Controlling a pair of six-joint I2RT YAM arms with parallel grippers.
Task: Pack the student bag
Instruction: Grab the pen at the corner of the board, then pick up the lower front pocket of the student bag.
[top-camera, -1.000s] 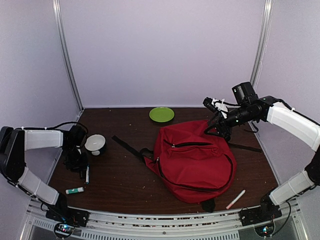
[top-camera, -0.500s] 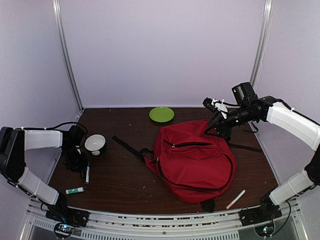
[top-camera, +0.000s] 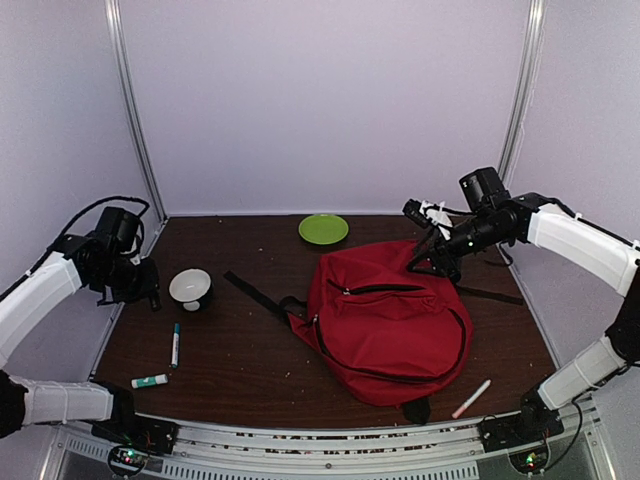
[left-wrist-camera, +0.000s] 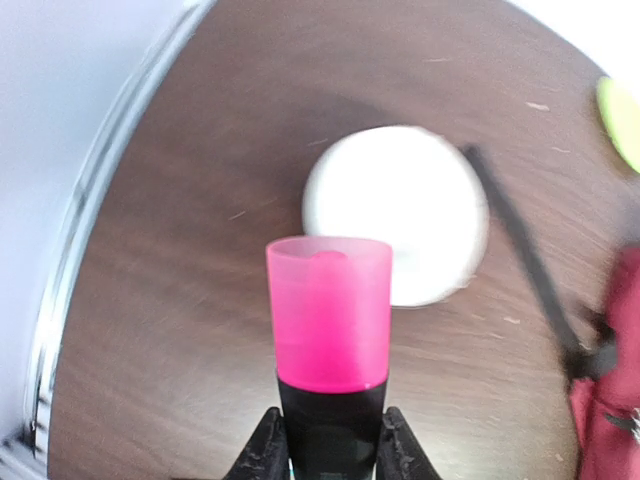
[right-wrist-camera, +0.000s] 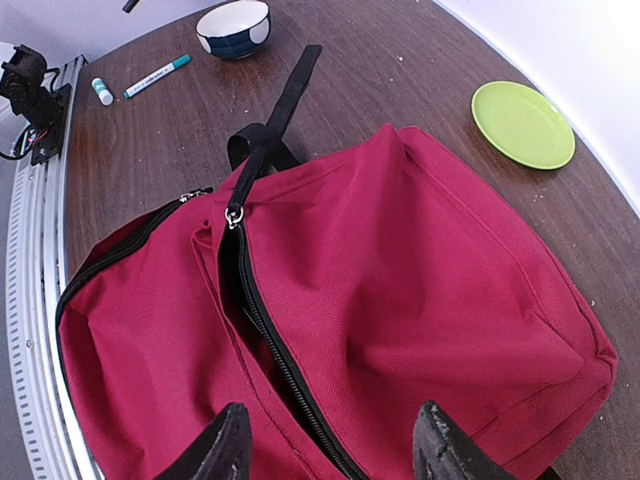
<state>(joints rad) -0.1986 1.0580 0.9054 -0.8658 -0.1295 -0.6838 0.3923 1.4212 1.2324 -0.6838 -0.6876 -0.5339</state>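
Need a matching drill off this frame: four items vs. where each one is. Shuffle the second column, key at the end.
Items
1. highlighter
2. plate
3. bowl
4. backpack

Places
A. near the far edge of the table, middle
B. clamped in the left gripper
C. below the open right gripper
D. left part of the table, beyond the teal pen

Pairs: 1-B, 2-A, 3-D, 4-C
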